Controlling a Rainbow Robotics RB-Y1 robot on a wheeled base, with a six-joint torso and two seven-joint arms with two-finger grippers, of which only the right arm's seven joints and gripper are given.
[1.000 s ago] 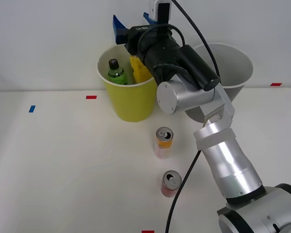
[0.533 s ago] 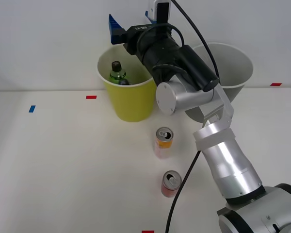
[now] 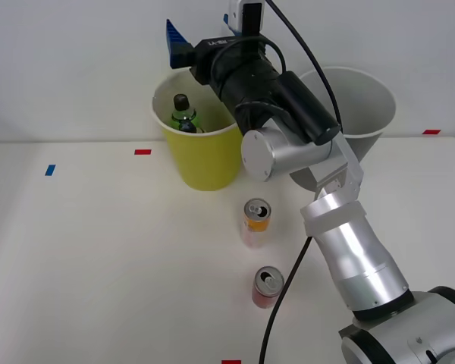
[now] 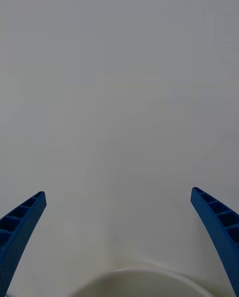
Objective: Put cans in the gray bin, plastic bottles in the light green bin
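while it hangs above the light green bin (image 3: 201,155), the tool (image 3: 201,34) gapes wide, holding nothing.

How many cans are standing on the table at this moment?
2. The orange can stands just in front of the green bin. The red can stands nearer the robot, apart from it. The gray bin's inside is partly hidden by the arm.

A plain white wall (image 3: 76,68) stands behind a white desk (image 3: 98,258) marked with small red tape pieces (image 3: 142,152) and one blue (image 3: 50,170); lighting seems even.
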